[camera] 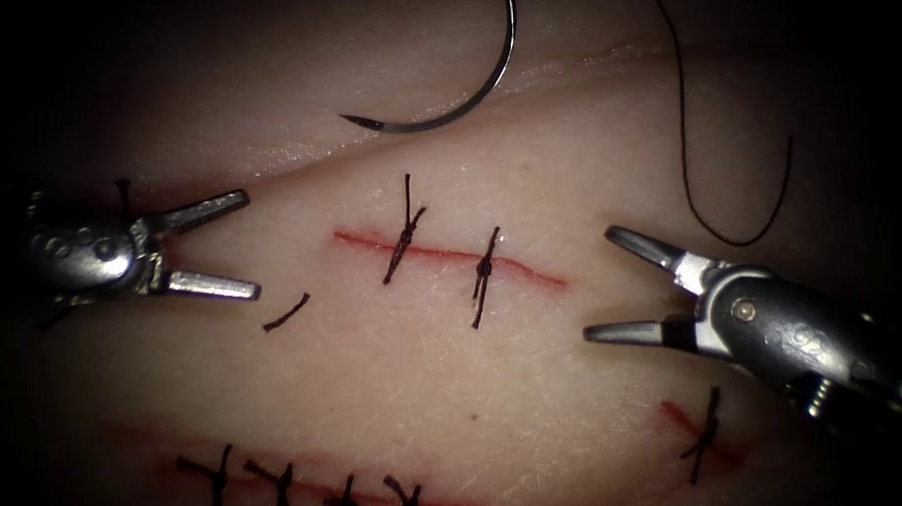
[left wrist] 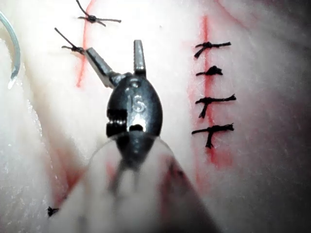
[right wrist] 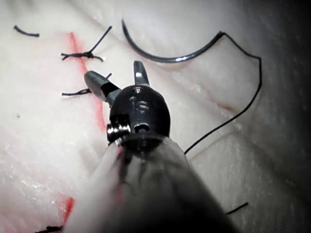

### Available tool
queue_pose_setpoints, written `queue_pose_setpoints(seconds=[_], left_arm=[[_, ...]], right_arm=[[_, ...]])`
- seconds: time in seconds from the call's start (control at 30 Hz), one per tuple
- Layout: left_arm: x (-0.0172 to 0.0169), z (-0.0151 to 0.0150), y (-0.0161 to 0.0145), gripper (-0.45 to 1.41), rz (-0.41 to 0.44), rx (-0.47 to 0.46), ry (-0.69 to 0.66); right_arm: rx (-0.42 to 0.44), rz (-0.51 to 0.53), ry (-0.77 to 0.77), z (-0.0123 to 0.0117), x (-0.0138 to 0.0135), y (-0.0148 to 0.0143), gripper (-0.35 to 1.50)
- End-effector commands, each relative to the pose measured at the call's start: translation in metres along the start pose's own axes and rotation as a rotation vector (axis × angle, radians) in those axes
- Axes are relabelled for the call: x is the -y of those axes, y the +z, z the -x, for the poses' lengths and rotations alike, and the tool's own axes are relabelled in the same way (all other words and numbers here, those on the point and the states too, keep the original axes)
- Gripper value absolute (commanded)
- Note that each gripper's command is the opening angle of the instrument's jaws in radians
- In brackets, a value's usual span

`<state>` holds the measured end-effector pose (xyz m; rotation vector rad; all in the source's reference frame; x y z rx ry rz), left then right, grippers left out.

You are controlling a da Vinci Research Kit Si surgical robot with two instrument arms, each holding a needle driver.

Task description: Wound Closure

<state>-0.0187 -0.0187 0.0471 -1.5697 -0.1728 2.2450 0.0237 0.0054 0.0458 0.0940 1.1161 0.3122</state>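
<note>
Both your grippers, left (camera: 226, 243) and right (camera: 612, 285), gape empty beside the cut (camera: 449, 259). The needle (camera: 455, 93) lies free on the tissue (camera: 395, 375), beyond the cut.

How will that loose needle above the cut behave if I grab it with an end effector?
The needle lies free on the tissue, not in it, held by neither tool. It looks like thin, polished, curved metal, so probably stiff but slippery, and apt to swivel in the grip. The thread trailing from it is slack and floppy, so it should add little drag.

Overhead endoscope; two close wrist views
</note>
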Motion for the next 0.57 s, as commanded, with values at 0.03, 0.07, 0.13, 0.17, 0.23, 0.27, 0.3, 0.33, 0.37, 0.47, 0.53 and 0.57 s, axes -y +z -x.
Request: queue_pose_setpoints(seconds=[0.03, 0.07, 0.13, 0.17, 0.23, 0.27, 0.3, 0.33, 0.37, 0.47, 0.53, 0.57], left_arm=[[-0.0007, 0.0008, 0.0002, 0.69, 0.0, 0.005, -0.008], [-0.001, 0.0006, 0.0002, 0.67, 0.006, 0.001, -0.013], [-0.0012, 0.0005, 0.0002, 0.66, 0.009, -0.001, -0.012], [-0.0012, 0.0005, 0.0002, 0.66, 0.009, -0.001, -0.012], [-0.0013, 0.0005, 0.0001, 0.64, 0.011, -0.002, -0.012], [-0.0013, 0.0005, 0.0001, 0.64, 0.011, -0.002, -0.012], [-0.0012, 0.0005, 0.0002, 0.64, 0.011, -0.002, -0.012], [-0.0012, 0.0005, 0.0003, 0.64, 0.012, -0.003, -0.012], [-0.0012, 0.0005, 0.0003, 0.64, 0.012, -0.003, -0.012], [-0.0011, 0.0005, 0.0004, 0.62, 0.014, -0.004, -0.011], [-0.0011, 0.0005, 0.0004, 0.62, 0.014, -0.005, -0.011], [-0.0011, 0.0005, 0.0004, 0.62, 0.015, -0.005, -0.011]], right_arm=[[0.001, -0.006, 0.003, -0.0004, -0.0006, 0.0007, 1.25], [0.002, -0.01, 0.007, -0.0007, -0.0009, 0.0005, 1.23], [0.004, -0.014, 0.008, -0.0009, -0.001, 0.0003, 1.23], [0.004, -0.014, 0.008, -0.0009, -0.001, 0.0003, 1.23], [0.003, -0.015, 0.008, -0.001, -0.0009, 0.0003, 1.23], [0.003, -0.015, 0.008, -0.001, -0.0009, 0.0003, 1.23], [0.003, -0.015, 0.007, -0.0009, -0.0008, 0.0002, 1.23], [0.003, -0.015, 0.007, -0.0009, -0.0009, 0.0002, 1.23], [0.003, -0.016, 0.007, -0.0009, -0.0009, 0.0002, 1.23], [0.003, -0.016, 0.007, -0.0009, -0.0009, 0.0002, 1.21], [0.003, -0.016, 0.007, -0.0009, -0.0009, 0.0002, 1.21], [0.002, -0.016, 0.007, -0.001, -0.0008, 0.0001, 1.21]])
